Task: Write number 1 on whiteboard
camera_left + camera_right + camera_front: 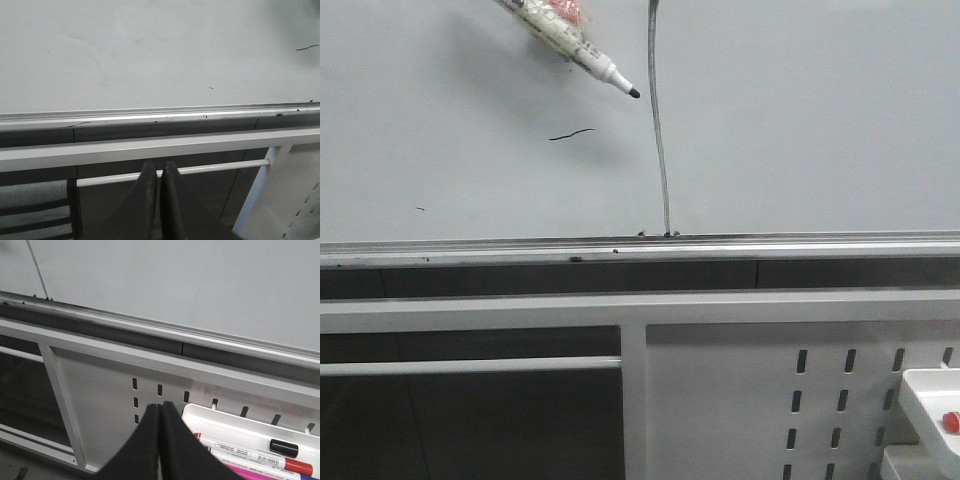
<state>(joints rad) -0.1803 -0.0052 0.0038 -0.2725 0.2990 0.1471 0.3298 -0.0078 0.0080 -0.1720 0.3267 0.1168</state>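
The whiteboard [800, 120] fills the upper front view, with a silver rail [620, 247] along its lower edge. A long thin grey cord runs from the top of the view down to the rail. Its lower end shows in the right wrist view [38, 269]. A white marker [575, 45] with a black tip hangs tilted near the cord's top; what holds it is cut off. My left gripper [159, 167] is shut and empty, low in front of a white bar. My right gripper [160, 407] is shut and empty before the slotted panel.
A short dark mark [572, 133] lies left of the cord and shows in the left wrist view [307, 48]. A white tray [235, 422] with several markers hangs on the slotted panel [100, 385] at the lower right. A white frame bar [470, 366] runs below the rail.
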